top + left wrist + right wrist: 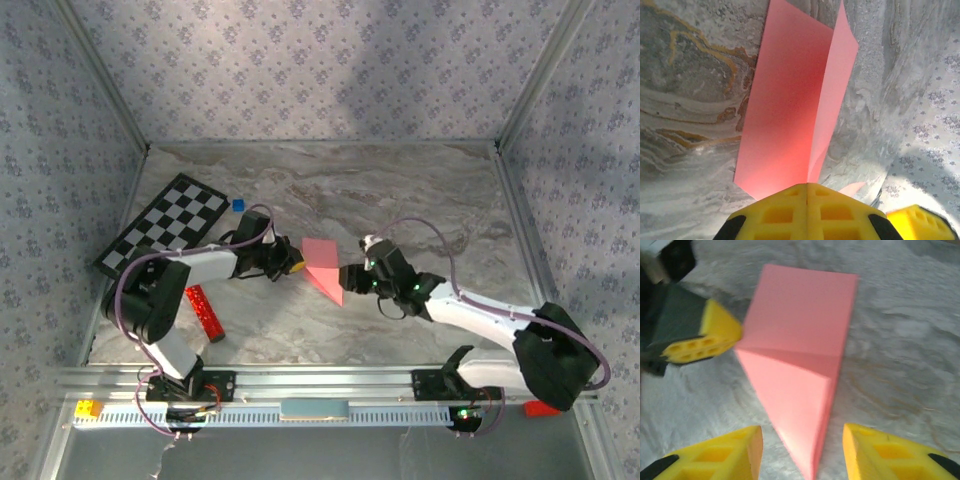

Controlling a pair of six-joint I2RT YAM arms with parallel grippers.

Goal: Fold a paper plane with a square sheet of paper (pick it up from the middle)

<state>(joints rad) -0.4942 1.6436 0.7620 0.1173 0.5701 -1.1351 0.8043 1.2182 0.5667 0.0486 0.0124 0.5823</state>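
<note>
The pink sheet of paper (322, 262) lies mid-table, folded into a pointed paper plane shape with a raised crease and its sharp tip toward the near edge. My left gripper (295, 262) is shut on the sheet's left edge. In the left wrist view the paper (795, 100) runs into the closed seam of the yellow left gripper (806, 186). My right gripper (352, 277) stands open just right of the tip. In the right wrist view the right gripper (802, 440) straddles the paper's (805, 335) point without touching it, and the left fingers (705, 337) pinch the middle of its left edge.
A black-and-white checkerboard (165, 225) lies at the back left with a tiny blue cube (238, 204) beside it. A red glittery bar (205, 312) lies near the left arm's base. Patterned walls close in the marble table on three sides.
</note>
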